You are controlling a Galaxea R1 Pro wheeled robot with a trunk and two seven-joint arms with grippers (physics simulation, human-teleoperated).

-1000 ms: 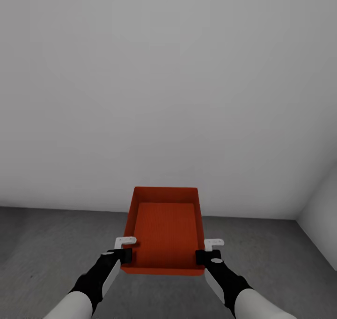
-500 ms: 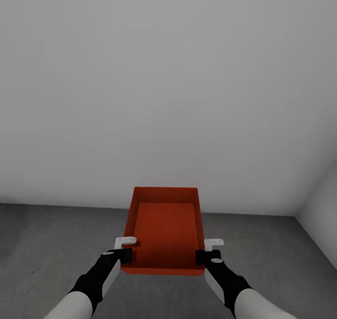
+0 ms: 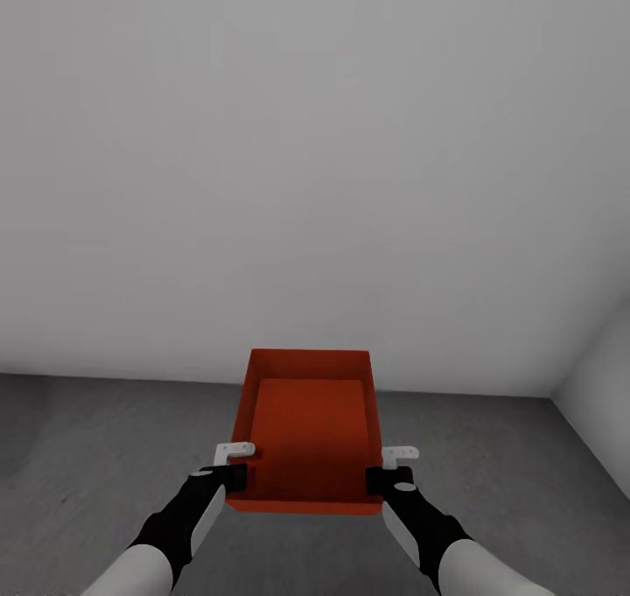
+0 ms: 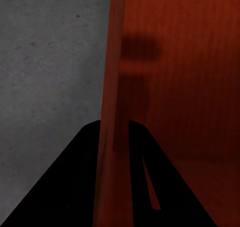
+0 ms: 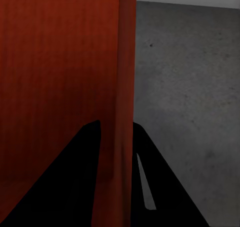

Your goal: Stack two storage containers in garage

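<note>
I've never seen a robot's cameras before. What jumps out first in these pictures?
An orange-red storage container, open and empty, held out low in the middle of the head view. The left gripper pinches its left wall and the right gripper its right wall, each wall standing between two dark fingers in the wrist views. Around it there is a dark grey concrete floor and a plain pale wall ahead.
</note>
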